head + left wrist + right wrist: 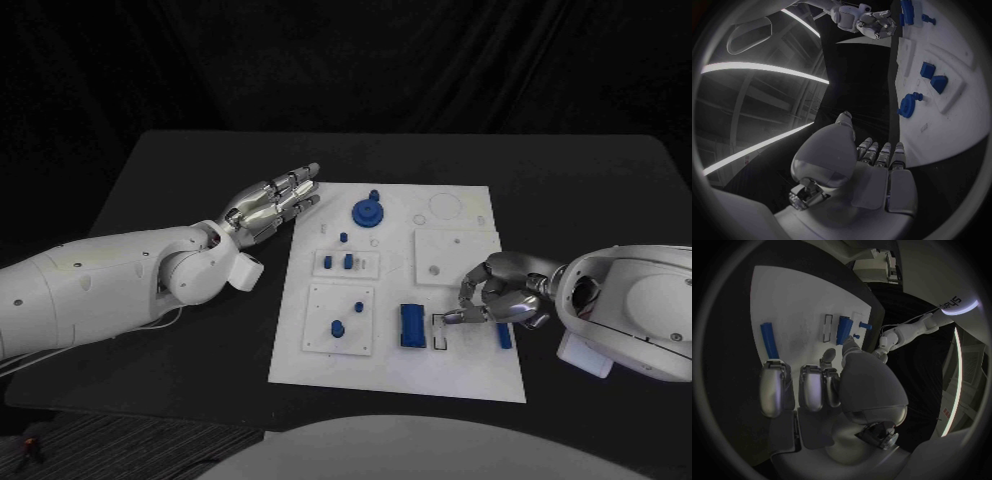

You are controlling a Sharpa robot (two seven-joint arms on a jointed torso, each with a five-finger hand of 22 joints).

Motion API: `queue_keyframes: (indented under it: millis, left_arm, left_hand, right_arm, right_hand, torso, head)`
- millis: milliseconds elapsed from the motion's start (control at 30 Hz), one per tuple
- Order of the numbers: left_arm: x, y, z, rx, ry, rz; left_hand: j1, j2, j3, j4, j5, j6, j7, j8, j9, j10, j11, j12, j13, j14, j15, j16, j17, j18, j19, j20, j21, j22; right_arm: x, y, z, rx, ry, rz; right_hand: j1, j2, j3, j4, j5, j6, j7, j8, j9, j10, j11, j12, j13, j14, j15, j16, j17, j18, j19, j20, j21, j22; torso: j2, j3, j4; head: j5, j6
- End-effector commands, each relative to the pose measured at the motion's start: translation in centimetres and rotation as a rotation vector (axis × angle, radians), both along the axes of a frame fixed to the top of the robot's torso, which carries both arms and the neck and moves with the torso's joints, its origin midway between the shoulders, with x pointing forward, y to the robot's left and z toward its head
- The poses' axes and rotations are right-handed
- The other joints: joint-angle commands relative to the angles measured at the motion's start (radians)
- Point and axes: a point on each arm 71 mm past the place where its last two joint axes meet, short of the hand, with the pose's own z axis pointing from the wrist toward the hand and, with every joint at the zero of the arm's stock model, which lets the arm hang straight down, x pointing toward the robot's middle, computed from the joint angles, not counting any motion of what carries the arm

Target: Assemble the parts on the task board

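The task board [397, 370] is a white rectangular plate lying flat in the middle of the black counter [173, 180], with shallow raised panels and outlined recesses across its face. Small blue parts sit on it: a round gear-like piece with a knob [369, 211] near the far edge, a small peg [319, 229] just beyond a middle panel, two short blocks [338, 263] side by side in that panel, two small rounded pieces [342, 322] on the near-left panel, a ribbed rectangular block [411, 325] near the front, and a long narrow bar [503, 335] just beside the right hand. The right hand [498, 300] hovers over the board's near-right area, its fingers [773, 387] curled downward and close together, with nothing seen between them; one fingertip reaches toward a slotted recess next to the ribbed block. The left hand [271, 205] lies at the board's far-left edge over the counter, its fingers [879, 152] stretched out straight, side by side, holding nothing. In the right wrist view, dark lettering runs along the robot's white body; only the beginning, "sha", can be made out.
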Motion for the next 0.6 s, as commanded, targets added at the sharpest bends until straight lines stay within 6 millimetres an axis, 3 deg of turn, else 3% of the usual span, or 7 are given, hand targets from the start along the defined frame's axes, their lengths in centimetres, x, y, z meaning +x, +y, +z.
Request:
queue_keyframes:
  millis: [33,200,467,600]
  left_arm:
    - [-0.1,-0.2,0.0,-0.014,-0.006,-0.013]
    - [-0.1,-0.2,0.0,-0.015,-0.004,-0.014]
    - [-0.2,-0.1,-0.2,-0.015,0.001,-0.017]
    - [-0.2,-0.1,-0.3,-0.014,0.004,-0.017]
  left_hand:
    - [0.009,0.0,0.003,-0.003,0.003,-0.001,0.006,0.007,0.001,0.0,0.002,0.002,-0.001,0.0,-0.006,-0.004,-0.002,0.005,-0.001,0.005,-0.003,-0.002]
    - [0.01,0.001,0.004,-0.004,0.004,-0.002,0.006,0.006,0.001,0.0,0.002,0.002,-0.001,0.0,-0.006,-0.004,-0.002,0.006,-0.001,0.006,-0.003,-0.002]
    - [0.011,0.002,0.005,-0.005,0.005,-0.002,0.006,0.006,0.001,0.0,0.003,0.002,-0.001,0.0,-0.005,-0.004,-0.002,0.007,-0.001,0.007,-0.003,-0.002]
    - [0.012,0.003,0.006,-0.006,0.006,-0.003,0.007,0.006,0.001,0.0,0.003,0.002,-0.001,0.0,-0.005,-0.004,-0.002,0.007,-0.001,0.007,-0.003,-0.002]
  right_arm:
    - [0.0,0.4,-0.1,-0.003,-0.005,0.023]
    - [-0.2,1.1,-0.8,-0.006,0.002,0.052]
    - [-0.7,2.2,-2.0,-0.016,-0.033,0.1]
    - [-0.9,2.7,-2.1,-0.013,-0.057,0.123]
  right_hand:
    - [0.006,-0.005,-0.002,-0.005,0.002,0.007,0.002,-0.007,-0.001,0.106,-0.004,0.003,0.263,0.07,-0.009,-0.002,0.06,-0.004,0.043,-0.006,0.005,0.218]
    - [0.004,-0.015,-0.007,-0.004,-0.002,0.007,0.002,-0.009,-0.002,0.106,-0.004,0.003,0.263,0.07,-0.009,-0.001,0.061,-0.004,0.044,-0.006,0.006,0.218]
    - [0.0,-0.054,-0.013,0.01,-0.004,0.005,0.002,-0.008,0.001,0.106,-0.005,0.003,0.263,0.071,-0.01,0.0,0.063,-0.005,0.044,-0.007,0.007,0.218]
    - [-0.011,-0.072,-0.017,0.015,-0.004,0.006,0.0,-0.003,0.006,0.106,-0.006,0.003,0.263,0.071,-0.01,0.001,0.065,-0.005,0.045,-0.008,0.01,0.219]
  torso:
    - [0.003,0.0032,-0.0007]
    - [0.003,0.0026,0.0037]
    - [0.004,0.0017,-0.0021]
    - [0.002,0.0012,0.0015]
  head:
    - [0.003,0.0]
    - [-0.003,0.0]
    - [-0.002,0.0]
    - [-0.003,0.0]
